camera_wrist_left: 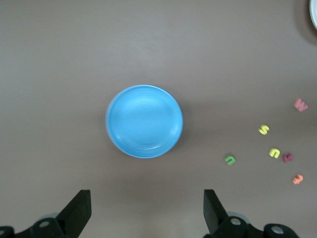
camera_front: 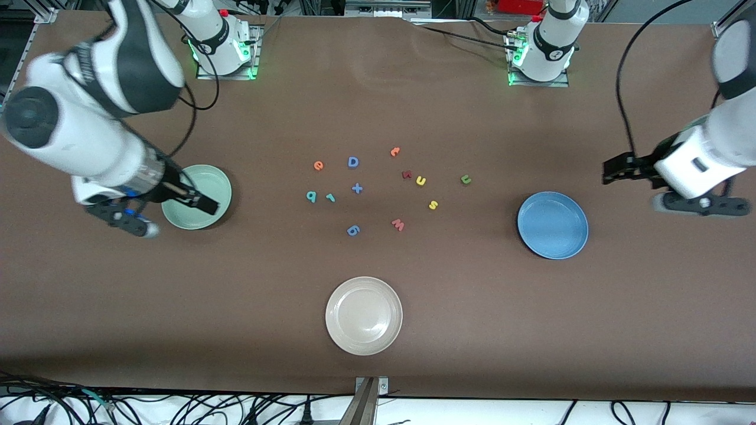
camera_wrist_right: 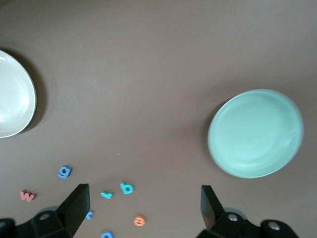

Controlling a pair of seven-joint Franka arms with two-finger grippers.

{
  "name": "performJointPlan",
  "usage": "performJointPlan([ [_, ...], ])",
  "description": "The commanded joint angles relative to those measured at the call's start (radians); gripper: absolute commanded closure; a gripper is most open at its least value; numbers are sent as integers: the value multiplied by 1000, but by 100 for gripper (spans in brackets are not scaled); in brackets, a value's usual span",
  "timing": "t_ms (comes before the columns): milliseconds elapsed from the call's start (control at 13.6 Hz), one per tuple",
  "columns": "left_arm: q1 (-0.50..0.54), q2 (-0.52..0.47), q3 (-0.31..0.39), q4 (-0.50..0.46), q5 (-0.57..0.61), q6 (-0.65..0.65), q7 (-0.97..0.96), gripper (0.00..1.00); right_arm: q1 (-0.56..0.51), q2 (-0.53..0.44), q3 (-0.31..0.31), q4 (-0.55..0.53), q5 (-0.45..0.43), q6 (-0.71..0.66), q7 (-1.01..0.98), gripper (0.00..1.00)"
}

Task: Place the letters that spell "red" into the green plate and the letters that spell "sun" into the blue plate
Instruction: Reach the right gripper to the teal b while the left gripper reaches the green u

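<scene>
The likeliest slip from here is a wrong pick: the letters sit crowded in the middle of the frame on the table (camera_front: 378,366), so the orange e (camera_front: 318,166), teal r (camera_front: 330,198) and teal d (camera_front: 311,196), or the yellow s (camera_front: 433,205), yellow u (camera_front: 420,181) and green n (camera_front: 466,179), could be confused with the blue D (camera_front: 353,162) or red w (camera_front: 398,224) close by. None is yet in the green plate (camera_front: 204,176) at middle-left or the blue plate (camera_front: 552,225) at middle-right. The right end effector (camera_front: 204,203) hangs over the green plate and the left end effector (camera_front: 614,170) near the right edge above the blue plate, both spread fully apart and empty, touching nothing.
</scene>
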Motion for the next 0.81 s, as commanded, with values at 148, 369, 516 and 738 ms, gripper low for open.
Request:
performJointPlan([
  [148, -158, 138, 1, -7, -33, 41, -113, 0, 52, 14, 72, -307, 7, 309, 139, 1],
  [369, -179, 192, -16, -33, -109, 105, -115, 0, 107, 93, 72, -382, 7, 443, 143, 1],
  [516, -179, 184, -55, -135, -120, 232, -117, 0, 132, 151, 74, -405, 7, 527, 148, 1],
  [738, -179, 132, -91, -343, -120, 439, -126, 0, 158, 194, 74, -405, 8, 589, 152, 1],
])
